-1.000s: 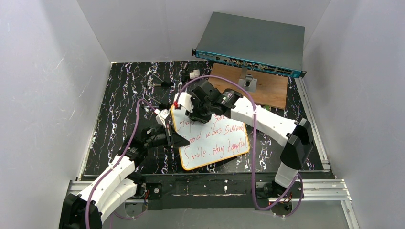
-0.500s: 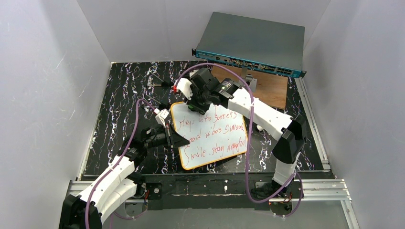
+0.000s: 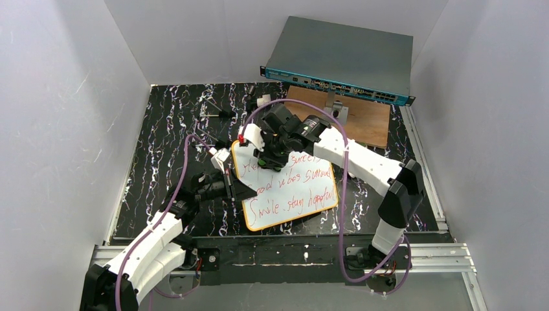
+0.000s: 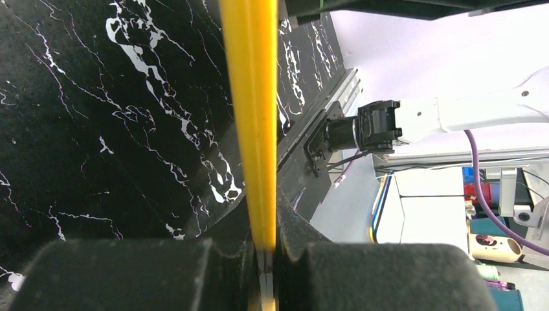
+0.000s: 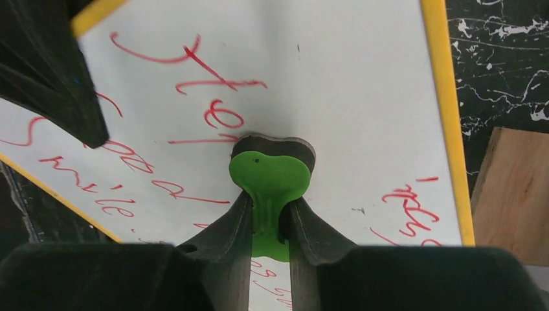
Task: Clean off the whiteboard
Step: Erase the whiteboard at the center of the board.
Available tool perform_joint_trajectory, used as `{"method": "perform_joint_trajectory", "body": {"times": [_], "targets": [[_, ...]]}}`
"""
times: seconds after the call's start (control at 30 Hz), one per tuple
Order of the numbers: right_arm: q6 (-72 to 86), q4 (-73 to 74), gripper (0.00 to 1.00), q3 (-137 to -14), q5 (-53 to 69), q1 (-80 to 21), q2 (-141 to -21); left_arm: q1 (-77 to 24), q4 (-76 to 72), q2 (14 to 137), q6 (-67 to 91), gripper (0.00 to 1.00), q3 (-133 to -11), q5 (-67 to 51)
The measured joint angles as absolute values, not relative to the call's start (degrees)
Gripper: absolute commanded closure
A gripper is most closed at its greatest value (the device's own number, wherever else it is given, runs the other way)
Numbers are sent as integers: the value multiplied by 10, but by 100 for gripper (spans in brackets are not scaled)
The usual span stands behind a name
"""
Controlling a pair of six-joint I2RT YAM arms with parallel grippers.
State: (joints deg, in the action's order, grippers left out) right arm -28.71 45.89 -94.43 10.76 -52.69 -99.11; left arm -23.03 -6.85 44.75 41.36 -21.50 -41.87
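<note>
The whiteboard (image 3: 291, 191), white with a yellow frame and red handwriting, is held up above the black marbled table. My left gripper (image 3: 228, 176) is shut on its left edge; the left wrist view shows the yellow frame (image 4: 251, 116) clamped between the jaws. My right gripper (image 3: 270, 157) is shut on a green eraser (image 5: 270, 178) whose dark pad presses on the board's top part, over the first written line. The right wrist view shows the whiteboard (image 5: 336, 84) with a wiped white patch beside the eraser and red letters on both sides.
A brown wooden board (image 3: 362, 120) lies at the back right under a grey-teal network switch (image 3: 340, 61). Small metal parts (image 3: 217, 111) lie at the back left. White walls close in the table on three sides.
My right gripper with the eraser swung back to the board's top edge, then came forward and right again onto the first written line. The left gripper and the board stayed put.
</note>
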Motion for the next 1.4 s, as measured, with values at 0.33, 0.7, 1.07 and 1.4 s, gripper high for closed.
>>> {"method": "perform_joint_trajectory", "body": {"times": [0.33,0.7,1.07,1.4], "targets": [[-235,473,99,-1047,81,-495,-1039,-230,-70,443,404,100,-215,-420],[-280,462,99,-932,145,-476,-982,-231,-66,442,404,100,-215,-420],[-227,482,99,-1057,131,-470,-1035,-231,-77,449,378,100,-217,-427],[-268,462,99,-977,150,-466,-997,-231,-68,456,377,100,-222,-427]]}}
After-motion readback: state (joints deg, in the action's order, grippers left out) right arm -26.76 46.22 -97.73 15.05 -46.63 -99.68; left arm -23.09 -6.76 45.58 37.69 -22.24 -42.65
